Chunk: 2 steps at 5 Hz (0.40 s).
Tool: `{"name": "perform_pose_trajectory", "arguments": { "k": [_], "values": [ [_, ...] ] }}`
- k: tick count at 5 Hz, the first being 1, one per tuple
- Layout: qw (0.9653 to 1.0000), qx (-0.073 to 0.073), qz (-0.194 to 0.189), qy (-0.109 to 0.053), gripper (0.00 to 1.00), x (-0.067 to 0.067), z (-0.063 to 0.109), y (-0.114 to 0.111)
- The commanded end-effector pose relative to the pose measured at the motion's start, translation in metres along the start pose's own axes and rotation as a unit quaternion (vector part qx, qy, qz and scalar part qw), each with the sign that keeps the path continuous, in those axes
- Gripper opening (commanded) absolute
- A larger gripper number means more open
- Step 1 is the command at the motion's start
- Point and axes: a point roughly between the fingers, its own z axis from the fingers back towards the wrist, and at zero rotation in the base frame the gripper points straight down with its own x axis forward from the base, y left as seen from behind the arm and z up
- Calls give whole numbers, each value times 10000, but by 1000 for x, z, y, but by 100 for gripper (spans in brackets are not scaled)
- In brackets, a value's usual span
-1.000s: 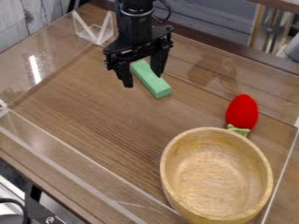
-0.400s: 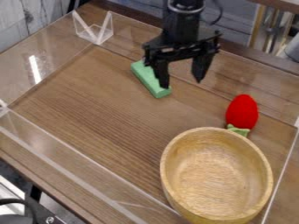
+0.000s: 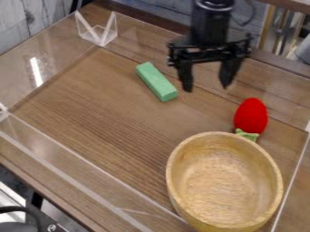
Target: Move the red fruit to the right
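The red fruit (image 3: 251, 115) is a small matte strawberry with a light green cap, lying on the wooden table at the right, just above the wooden bowl's rim. My black gripper (image 3: 208, 78) hangs pointing down, up and to the left of the fruit and apart from it. Its two fingers stand wide open and hold nothing. One fingertip (image 3: 187, 88) is near the green block's right end.
A flat green rectangular block (image 3: 157, 82) lies left of the gripper. A large wooden bowl (image 3: 227, 181) fills the lower right. Clear plastic walls (image 3: 36, 68) border the table on the left, and a clear bracket (image 3: 96, 30) stands at the back left.
The gripper has travelled right, from over the green block toward the red fruit, and its wrist has rolled. The block and fruit have stayed put.
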Motion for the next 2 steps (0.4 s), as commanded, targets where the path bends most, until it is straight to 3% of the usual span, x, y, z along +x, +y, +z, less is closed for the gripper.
{"name": "perform_pose_trajectory", "arguments": {
  "k": [1,2],
  "values": [
    [9997,-172,-69,-155,100,-9,14,-31],
    [9994,-98,-311,-142,100,-8,8,-34]
  ]
}}
